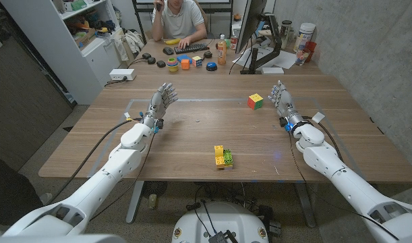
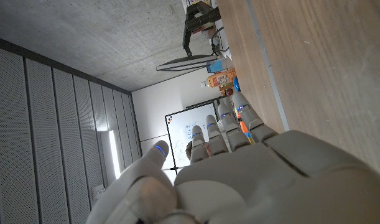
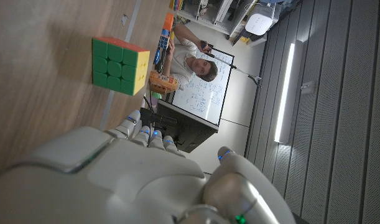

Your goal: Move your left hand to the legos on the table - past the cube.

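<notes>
Sitting near the front middle of the wooden surface [image 1: 91,152] are the legos [image 1: 223,156], a small yellow and green clump. Left hand [image 1: 162,101] is up over the far left side, fingers [image 1: 168,91] spread and holding nothing, well apart from the legos. Right hand [image 1: 282,98] is likewise open-fingered and holding nothing, just beside the cube [image 1: 255,101].
</notes>
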### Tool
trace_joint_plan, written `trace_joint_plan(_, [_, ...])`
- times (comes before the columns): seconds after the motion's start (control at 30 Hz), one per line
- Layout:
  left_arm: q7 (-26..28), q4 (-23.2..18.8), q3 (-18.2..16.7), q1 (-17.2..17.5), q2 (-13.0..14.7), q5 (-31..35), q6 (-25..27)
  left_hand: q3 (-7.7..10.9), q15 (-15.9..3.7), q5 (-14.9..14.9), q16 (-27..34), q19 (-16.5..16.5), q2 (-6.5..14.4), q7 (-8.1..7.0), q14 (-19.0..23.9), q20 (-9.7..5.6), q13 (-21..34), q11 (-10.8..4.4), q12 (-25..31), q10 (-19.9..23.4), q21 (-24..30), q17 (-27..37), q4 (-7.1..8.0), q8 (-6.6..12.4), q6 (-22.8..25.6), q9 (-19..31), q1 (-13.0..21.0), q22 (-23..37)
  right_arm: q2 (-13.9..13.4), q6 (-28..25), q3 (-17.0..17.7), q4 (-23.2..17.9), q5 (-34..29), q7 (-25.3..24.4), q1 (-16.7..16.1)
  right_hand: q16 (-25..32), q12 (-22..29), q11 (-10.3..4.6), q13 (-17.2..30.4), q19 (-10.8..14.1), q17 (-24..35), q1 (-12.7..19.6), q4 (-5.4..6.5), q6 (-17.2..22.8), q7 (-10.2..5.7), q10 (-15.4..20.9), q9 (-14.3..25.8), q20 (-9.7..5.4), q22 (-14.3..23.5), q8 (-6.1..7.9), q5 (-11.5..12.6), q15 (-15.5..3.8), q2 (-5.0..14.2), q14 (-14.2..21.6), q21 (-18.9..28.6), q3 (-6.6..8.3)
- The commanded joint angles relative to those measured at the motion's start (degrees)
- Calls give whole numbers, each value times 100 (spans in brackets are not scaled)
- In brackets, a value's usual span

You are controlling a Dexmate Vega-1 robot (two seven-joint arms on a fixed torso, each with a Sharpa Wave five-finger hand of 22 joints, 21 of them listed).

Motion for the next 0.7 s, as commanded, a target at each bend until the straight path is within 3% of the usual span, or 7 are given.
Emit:
trace_joint_plan(0.03, [-235,-44,-460,162,-357,382,224,38,9,22,27,40,111,-42,48,3,25,-7,30,46,57,23,0,31,14,12,3,23,715,-419,916,-76,-857,558,-197,21,32,-3,13,-575,18,10,47,-68,8,-46,9,-675,9,28,41,2,735,-483,23,-3])
trace_joint_plan(0.27, [-222,-112,-640,250,-533,697,215,38,9,22,27,40,111,-42,48,3,25,-7,30,46,57,23,0,31,14,12,3,23,1113,-594,1362,-147,-1267,824,-265,21,35,-3,13,-572,18,10,47,-69,10,-40,9,-670,9,28,39,6,734,-480,10,2])
trace_joint_plan(0.7, [240,-878,-567,563,-516,2005,-135,38,9,22,27,40,111,-42,48,3,25,-7,30,46,57,23,0,31,14,12,3,23,1554,-707,1772,-195,-1757,1143,-282,20,36,-6,13,-556,18,10,46,-64,13,-39,9,-663,10,31,37,8,731,-474,-9,10])
